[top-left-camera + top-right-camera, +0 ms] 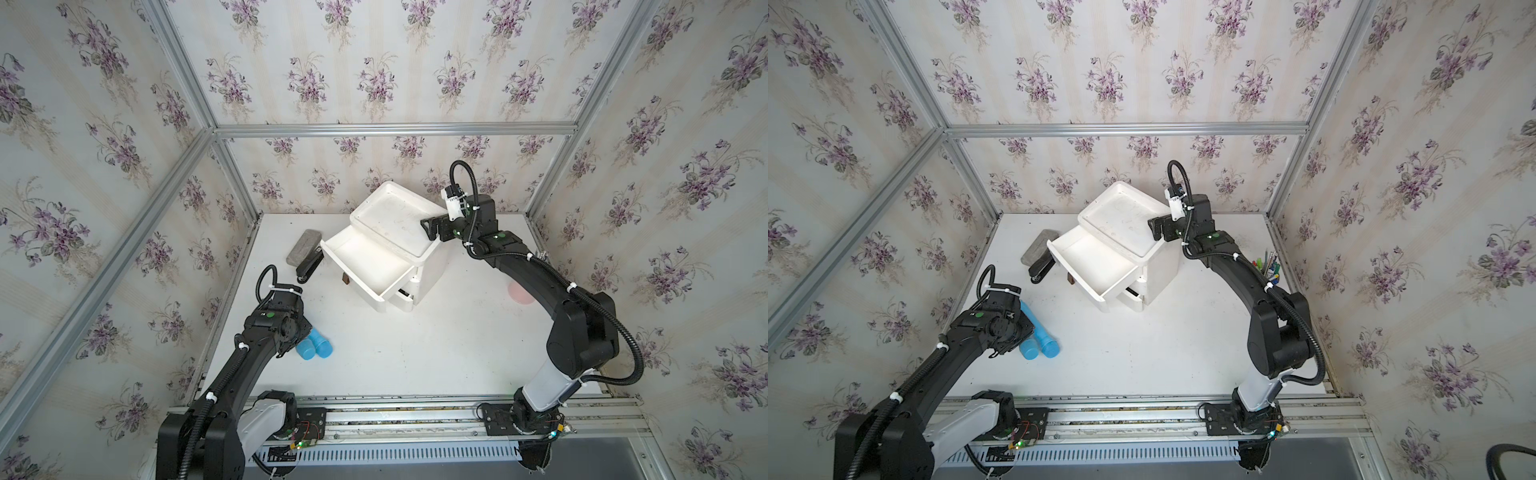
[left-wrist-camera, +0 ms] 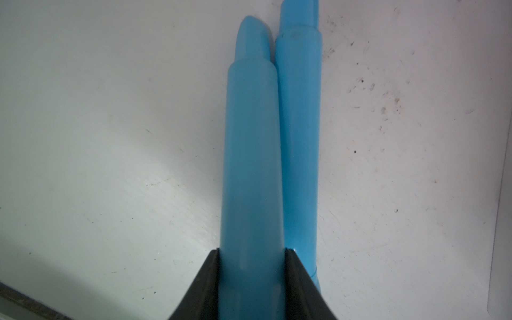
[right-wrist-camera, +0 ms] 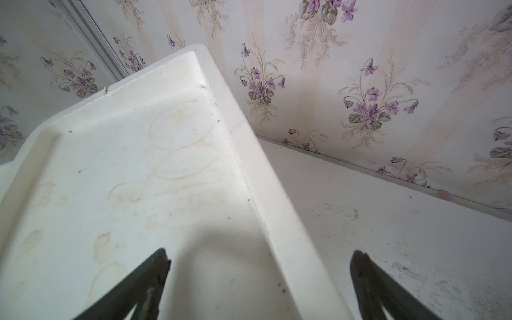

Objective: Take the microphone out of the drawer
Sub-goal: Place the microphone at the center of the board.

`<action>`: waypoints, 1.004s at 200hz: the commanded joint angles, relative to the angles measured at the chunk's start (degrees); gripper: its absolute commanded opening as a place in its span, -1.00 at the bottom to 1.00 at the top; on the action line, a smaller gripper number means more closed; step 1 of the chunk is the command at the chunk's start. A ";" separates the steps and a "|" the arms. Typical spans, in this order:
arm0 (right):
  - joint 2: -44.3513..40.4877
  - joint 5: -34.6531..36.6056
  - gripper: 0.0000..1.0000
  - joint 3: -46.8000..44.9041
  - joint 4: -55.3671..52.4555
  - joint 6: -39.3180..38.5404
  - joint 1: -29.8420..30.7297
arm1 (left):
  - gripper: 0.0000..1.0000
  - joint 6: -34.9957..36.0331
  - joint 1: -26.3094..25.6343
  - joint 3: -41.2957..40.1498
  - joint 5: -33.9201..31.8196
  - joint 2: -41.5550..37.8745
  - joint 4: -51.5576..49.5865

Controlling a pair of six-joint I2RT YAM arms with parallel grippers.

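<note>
Left wrist view: we see the blue microphone [image 2: 252,166] clamped between the left gripper's [image 2: 252,250] jaws, down by the table [image 2: 110,138], touching a second blue tube [image 2: 299,138]. The drawer [image 1: 365,262] stands open, well apart. The right gripper [image 3: 260,251], jaws wide apart, hovers over the cabinet [image 3: 138,166] top.

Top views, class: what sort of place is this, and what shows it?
Probably a robot test booth: flowered wallpaper on a metal frame, two arms mounted on a rail, a white drawer unit.

Blue microphone [image 2: 250,166] — lying flat, outside open white drawer [image 1: 365,259]
</note>
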 commanded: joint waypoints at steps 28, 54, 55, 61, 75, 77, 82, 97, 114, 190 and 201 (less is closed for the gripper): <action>1.67 2.09 0.99 -0.97 -12.22 -6.39 0.03 | -0.91 -1.23 -0.49 -1.64 -1.02 0.54 1.63; 1.94 2.00 0.99 -0.89 -12.28 -6.33 0.03 | -0.79 -1.03 -0.62 -2.18 -0.75 2.29 2.32; 1.98 2.00 0.99 -0.89 -12.26 -6.33 0.03 | -0.79 -1.02 -0.61 -2.23 -0.75 2.36 2.34; 1.94 2.01 0.99 -0.93 -12.30 -6.32 0.03 | -0.79 -1.11 -0.70 -2.35 -0.80 2.64 2.56; 1.85 2.01 0.99 -0.88 -12.28 -6.27 0.03 | -0.76 -1.35 -0.98 -2.78 -1.14 2.88 2.91; 1.78 2.00 0.99 -0.93 -12.31 -6.29 0.01 | -0.76 -1.42 -1.03 -2.84 -1.18 2.88 2.96; 1.76 2.00 0.99 -0.99 -12.32 -6.32 0.02 | -0.74 -1.52 -1.05 -2.98 -1.23 2.88 3.06; 1.76 2.02 0.99 -0.88 -12.26 -6.30 0.03 | -0.61 -1.68 -1.13 -3.32 -1.53 2.62 3.39; 1.84 1.92 0.99 -0.91 -12.21 -6.26 0.03 | -0.60 -1.67 -1.13 -3.59 -2.04 2.62 3.54; 1.85 1.74 0.99 -0.99 -12.21 -6.20 0.02 | -0.27 -1.71 -1.26 -4.53 -3.04 2.88 5.08; 1.82 1.74 0.99 -0.99 -12.23 -6.25 0.02 | -0.27 -1.80 -1.22 -4.57 -3.12 2.97 5.17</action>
